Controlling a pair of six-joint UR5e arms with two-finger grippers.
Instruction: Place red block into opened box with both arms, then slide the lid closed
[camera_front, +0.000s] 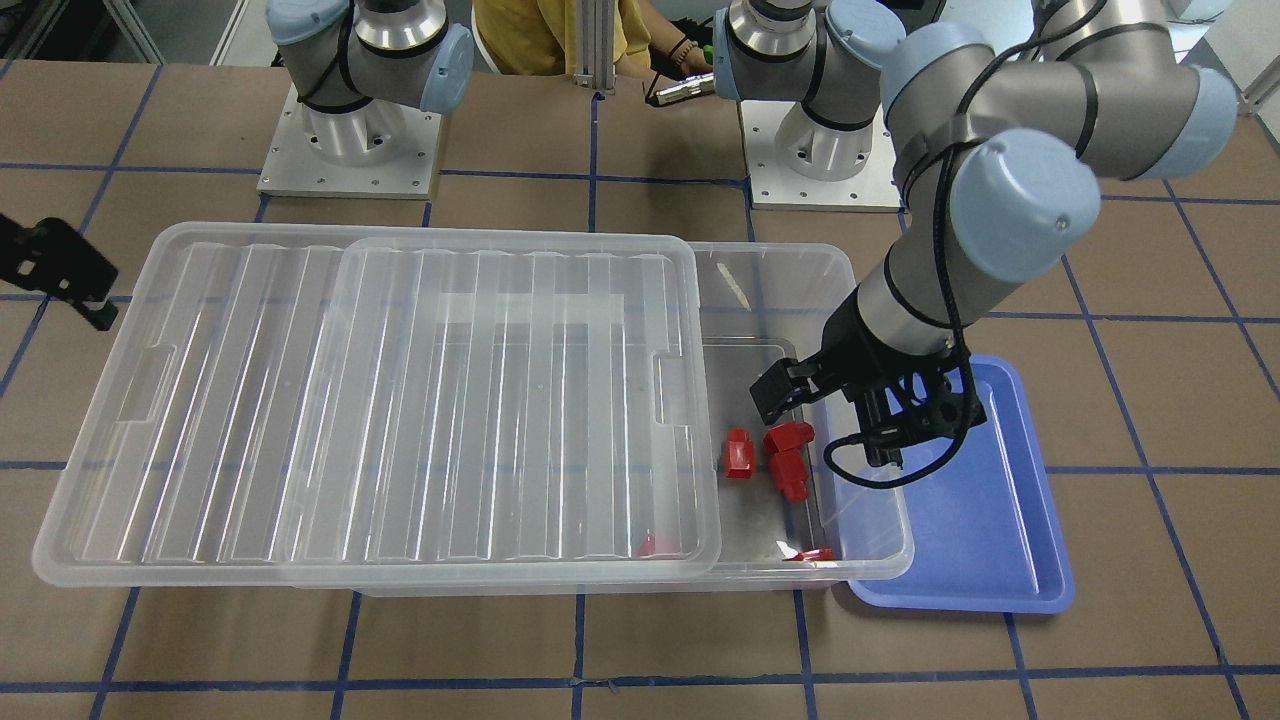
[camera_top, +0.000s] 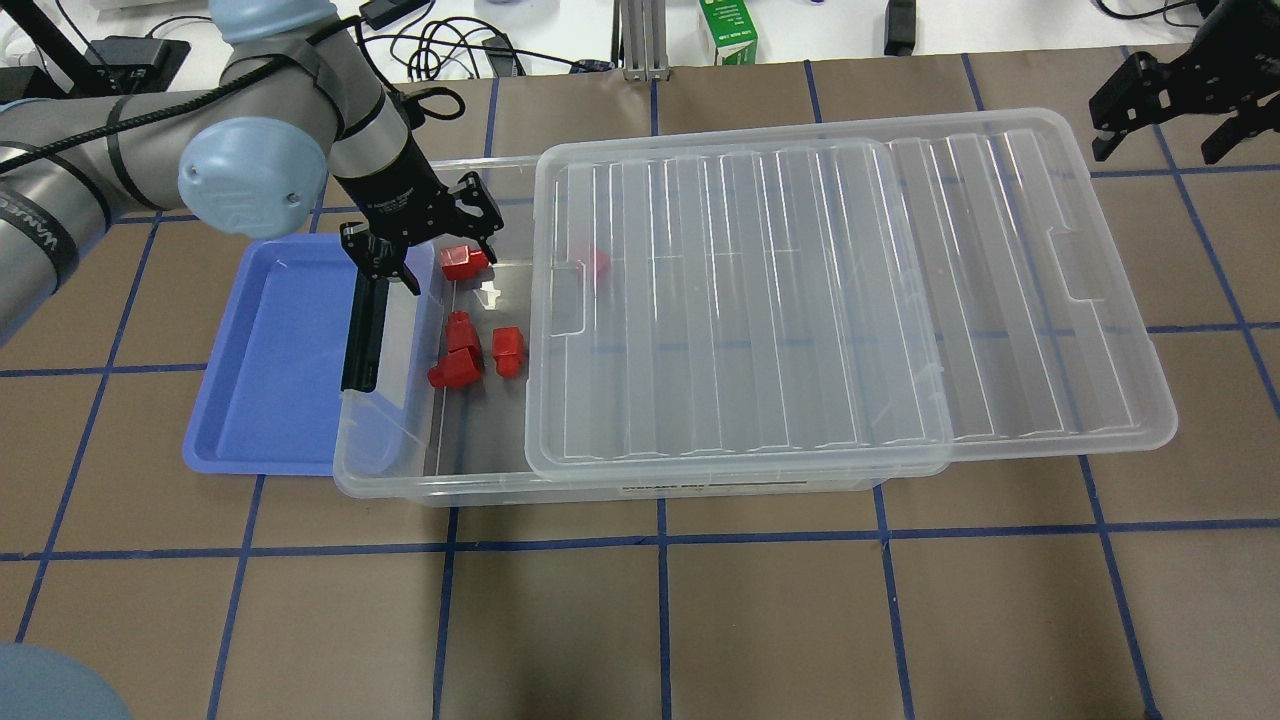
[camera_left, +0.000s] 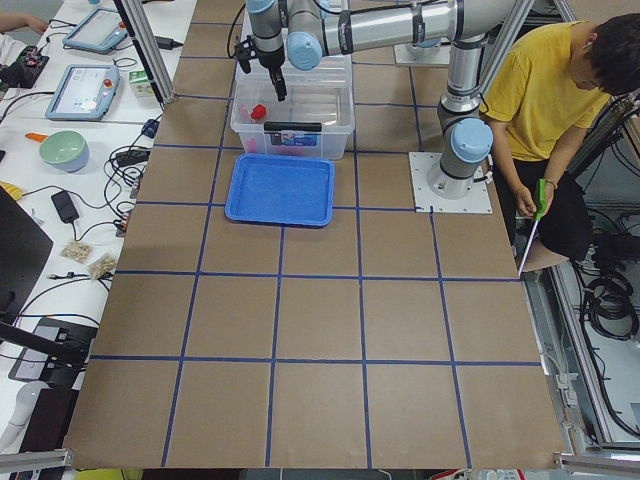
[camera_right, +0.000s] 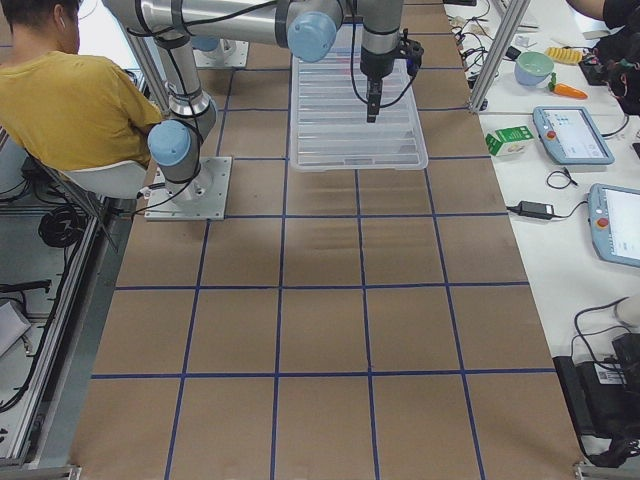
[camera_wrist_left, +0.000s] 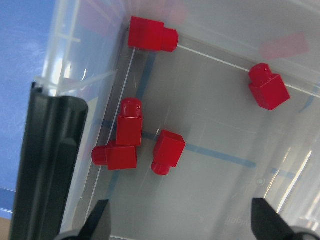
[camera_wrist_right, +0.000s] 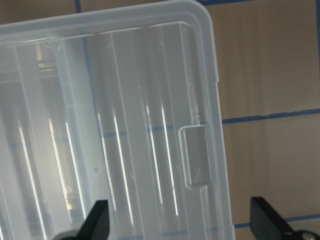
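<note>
**Red blocks (camera_wrist_left: 129, 135) boxed, lid (camera_top: 740, 300) not yet shut**

Left gripper (camera_top: 432, 245), jaws wide and empty, hangs over the uncovered end of the box (camera_top: 640, 490). Right gripper (camera_wrist_right: 181, 222), also spread, hovers above the lid's far notch (camera_wrist_right: 196, 155). Best to lift the left arm clear first, then push squarely.

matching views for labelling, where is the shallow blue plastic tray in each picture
Front-facing: shallow blue plastic tray lower right.
Overhead: tray mid-left.
Exterior left: tray upper centre.
Exterior right: not seen.
Left wrist: tray along left edge.
Right wrist: not in it.
Landmark: clear plastic box, tray beside its short end.
</note>
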